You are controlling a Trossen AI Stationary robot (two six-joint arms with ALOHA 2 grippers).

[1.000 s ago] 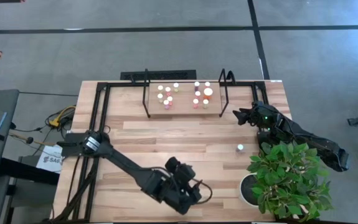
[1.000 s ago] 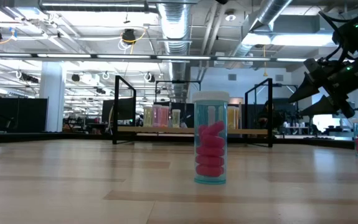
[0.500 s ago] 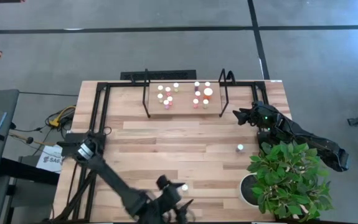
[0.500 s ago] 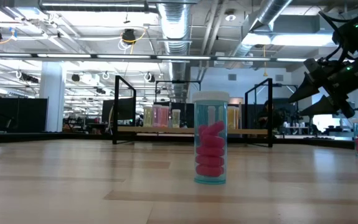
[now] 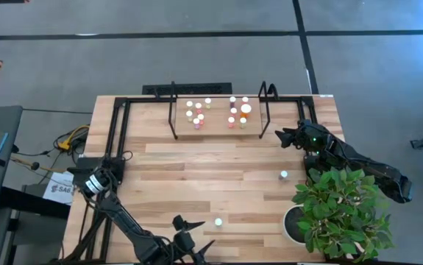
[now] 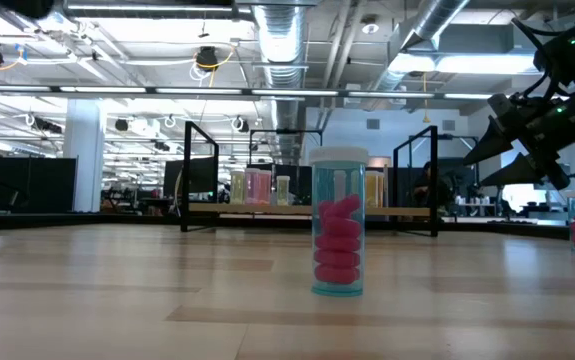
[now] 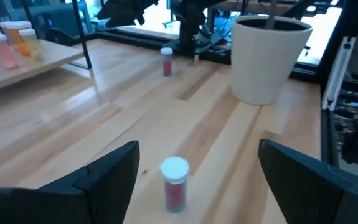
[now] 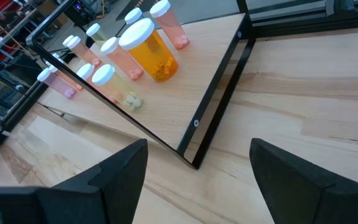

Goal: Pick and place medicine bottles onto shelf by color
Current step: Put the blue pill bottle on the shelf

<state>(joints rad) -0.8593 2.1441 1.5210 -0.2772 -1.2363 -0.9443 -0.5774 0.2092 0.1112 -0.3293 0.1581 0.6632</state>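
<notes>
A medicine bottle (image 5: 218, 221) with a white cap and pink contents stands upright on the tabletop near the near edge, and shows in the low view (image 6: 338, 222) too. My left gripper (image 5: 195, 234) is open just to its left, well above the table. Its fingers point at the bottle (image 7: 175, 183), which stands ahead of the fingertips, untouched. A second pink bottle (image 5: 283, 175) stands farther right. The shelf (image 5: 218, 126) at the far side carries several pink, orange and yellowish bottles (image 8: 150, 50). My right gripper (image 5: 281, 135) waits open by the shelf's right end (image 8: 197, 149).
A white plant pot (image 7: 269, 56) with a leafy green plant (image 5: 340, 210) stands at the near right, close to the second bottle (image 7: 167, 62). Black tube framing (image 5: 119, 125) runs along the table's left and far edges. Bare planks lie between the shelf and the near bottle.
My left gripper has swung from over the near bottle toward the table's near and left edges while sinking lower, staying open. The bottle it had covered from above now shows and has not moved.
</notes>
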